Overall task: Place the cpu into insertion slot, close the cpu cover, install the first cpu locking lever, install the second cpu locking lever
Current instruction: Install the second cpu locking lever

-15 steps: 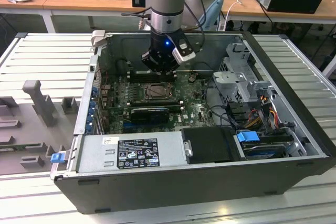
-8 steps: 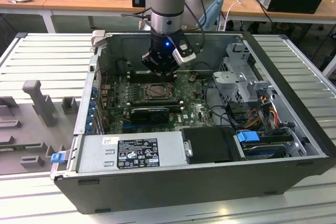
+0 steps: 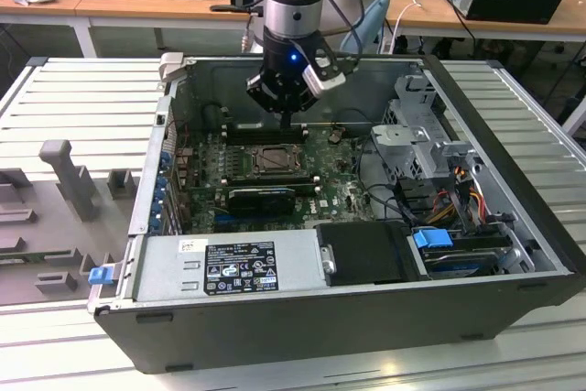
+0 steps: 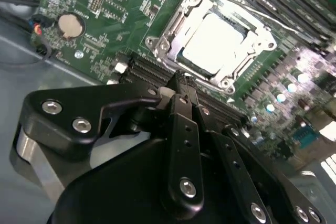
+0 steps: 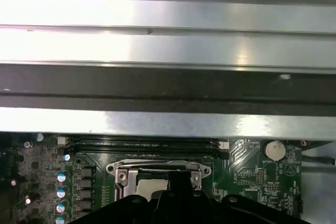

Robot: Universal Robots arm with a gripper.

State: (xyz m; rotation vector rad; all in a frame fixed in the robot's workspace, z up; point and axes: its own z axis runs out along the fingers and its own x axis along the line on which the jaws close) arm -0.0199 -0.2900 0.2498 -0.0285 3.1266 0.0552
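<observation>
Second wrist view puts my fingers nearest: two black links drawn together to a closed tip, with nothing held that I can see. Just past the tip sits the cpu, one pale square lying flat in the insertion slot, with the cpu cover down around it as one silver frame. I cannot tell whether either locking lever is latched.

I judge the risk to be my closed tip coming down on the cover or the bare chip top instead of a lever, because the tip hangs so near the socket's edge; a slip sideways could scrape the memory slots beside it, which run as several long black rows I cannot count surely.

Farther off is one round coin battery on the green board.

In the exterior view, one arm reaches into one open computer case lying on the slatted desk.
</observation>
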